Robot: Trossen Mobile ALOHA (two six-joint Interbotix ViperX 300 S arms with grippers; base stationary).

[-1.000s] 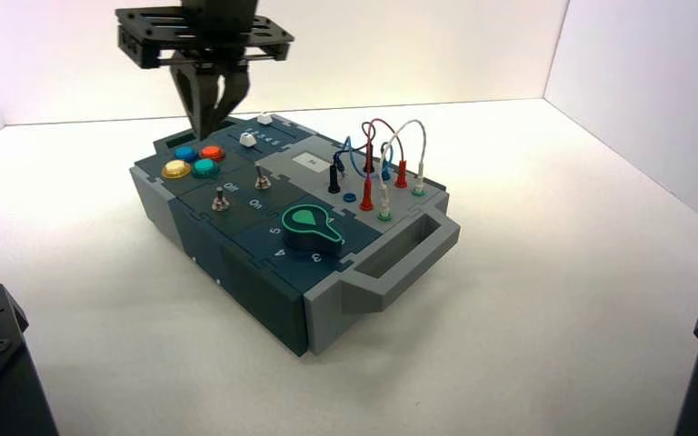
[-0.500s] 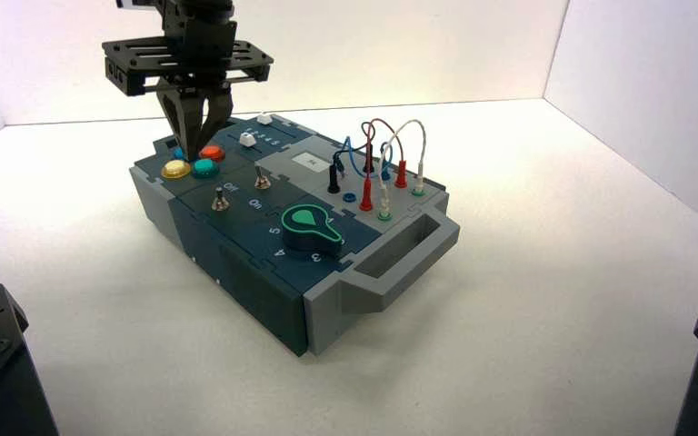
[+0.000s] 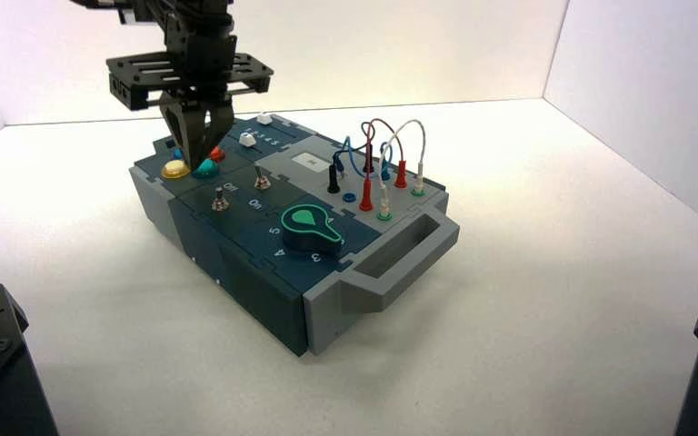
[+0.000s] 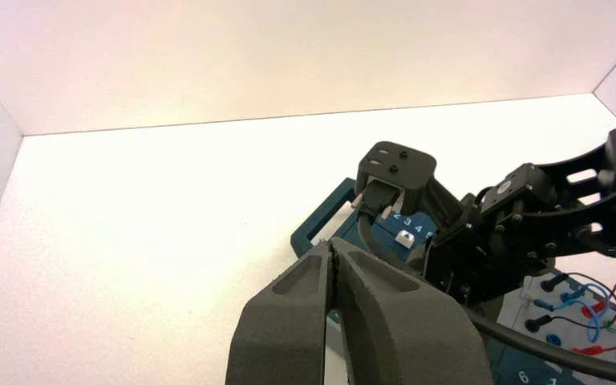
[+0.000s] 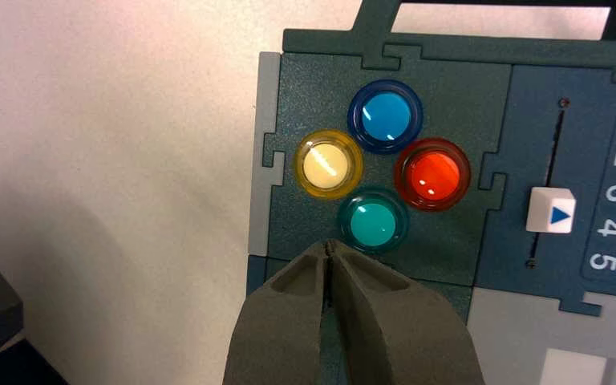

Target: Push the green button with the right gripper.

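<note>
- Green dome button, small, round and translucent [image 5: 373, 223] — it sits on the box's far-left part in the high view, nearest me of the four domes in my right wrist view's cluster.
- My right gripper, black with a flat slotted cross-plate [image 3: 194, 167], is over that cluster, its two tapered fingers together in a point.
- From those tips, the button lies just beside, a little to the robot's right in the high view. I can't tell whether they touch.
- Being round, it gives me no long axis to match; the right arm is plainly the nearer one.
- I count four domes: one green, one yellow [image 5: 326, 164], one blue [image 5: 386, 116], one red [image 5: 434, 176]. Elsewhere on the box: two metal toggle switches [image 3: 262, 181], two white slider caps [image 3: 247, 139], one green-outlined dial knob [image 3: 309, 227].
- My left gripper [image 4: 331, 242] waits away from the buttons, fingers together.
- I judge the next move is a small sideways correction, then straight down — yellow is close enough to catch if I drift left.
</note>
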